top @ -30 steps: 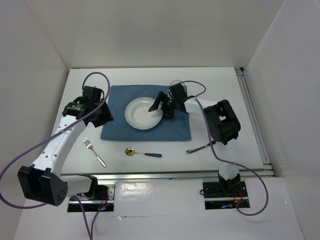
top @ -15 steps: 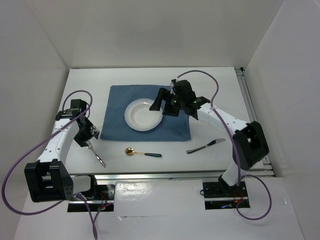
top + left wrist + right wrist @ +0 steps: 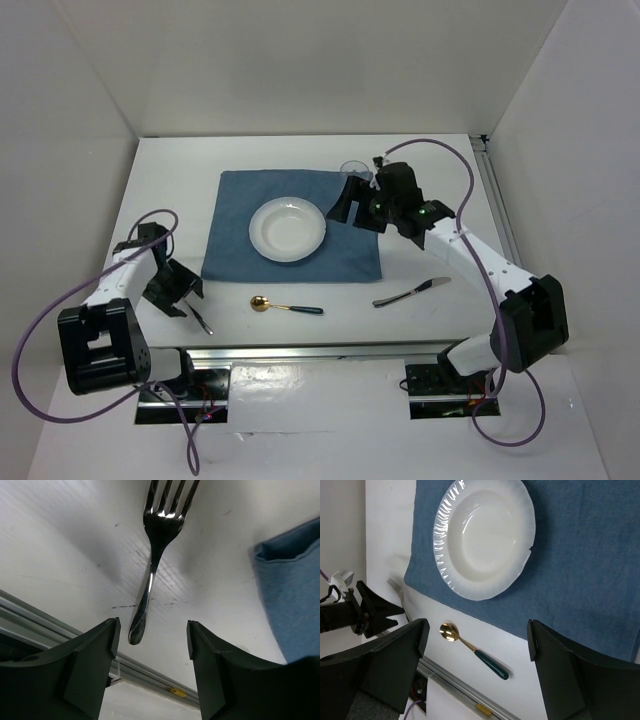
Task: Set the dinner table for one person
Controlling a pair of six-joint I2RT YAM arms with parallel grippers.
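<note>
Lower left of the overhead view: left claw (image 3: 153, 626), spread apart, hung over a fork (image 3: 150, 580) on the white counter (image 3: 450, 170); fork pickup seemingly in hand, needing descent and closing. Right claw (image 3: 476, 625), also apart, hovered above the blue mat just right of the plate (image 3: 485, 537)

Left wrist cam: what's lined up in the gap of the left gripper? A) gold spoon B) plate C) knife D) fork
D: the fork lies on the dinner table with its handle end pointing into the gap of the open left gripper, not yet gripped.
</note>
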